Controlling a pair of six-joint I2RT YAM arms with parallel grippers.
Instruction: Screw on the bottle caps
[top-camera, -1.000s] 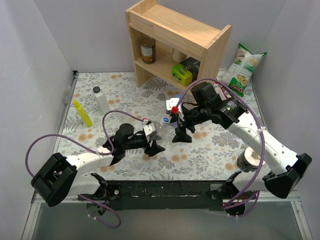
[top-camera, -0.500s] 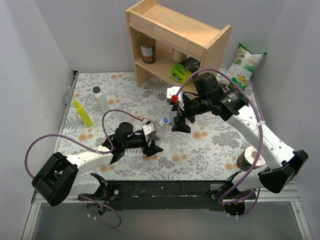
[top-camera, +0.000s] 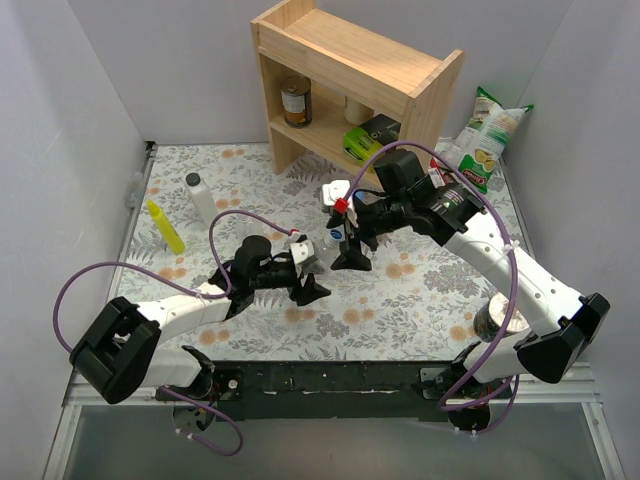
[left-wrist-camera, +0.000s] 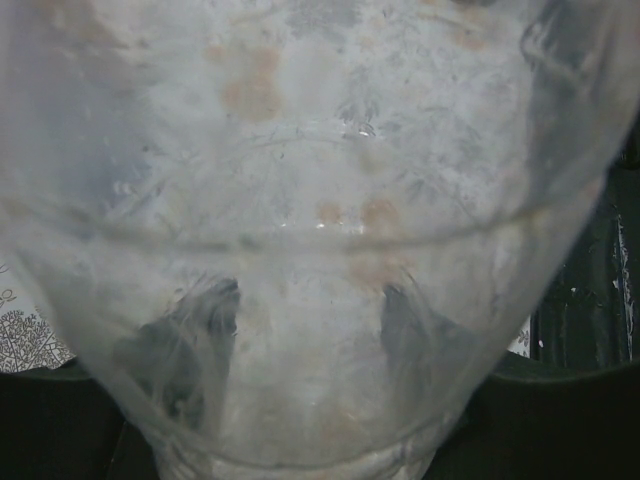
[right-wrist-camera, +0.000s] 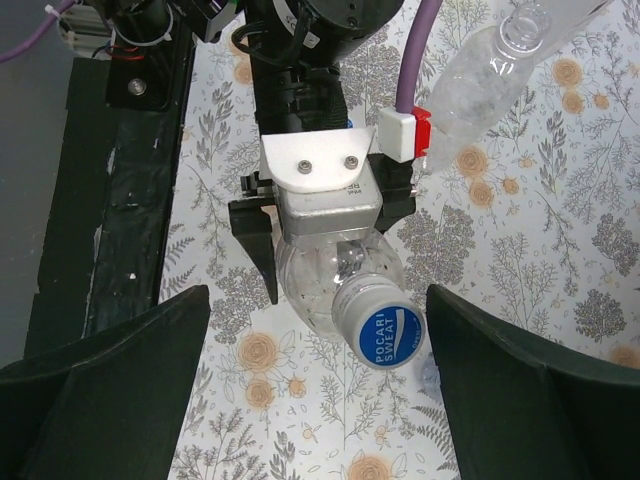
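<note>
Leftward and a little farther from its base is where the right hand (top-camera: 348, 256) has gone in the last second, so that it now slants in from the right toward the bottle cap (top-camera: 335, 235). The left arm has hardly shifted, only nudging its load slightly up the table (top-camera: 420, 300).

Nearest the bases, the left hand (top-camera: 308, 272) is pinched on the body of a clear bottle (top-camera: 318, 258), which it holds tilted with the neck toward the right arm. In the left wrist view that bottle (left-wrist-camera: 320, 250) fills the frame, with dark fingers (left-wrist-camera: 195, 335) showing through the plastic.

From the right wrist view, the left hand (right-wrist-camera: 335, 262) clamps the bottle (right-wrist-camera: 320, 295) just behind its shoulder. The blue bottle cap (right-wrist-camera: 388, 335), printed POCARI SWEAT, sits on the neck; how far it is threaded cannot be told. The right hand (right-wrist-camera: 320, 395) is spread wide, with a finger on either side of the cap and touching nothing.

Beyond them a second bottle (right-wrist-camera: 480, 75) lies uncapped on the table.

Farther back stand a yellow squeeze bottle (top-camera: 165, 228), a white bottle (top-camera: 202, 200), a wooden shelf (top-camera: 350, 60) holding a can (top-camera: 295, 101), and a snack bag (top-camera: 487, 135).
</note>
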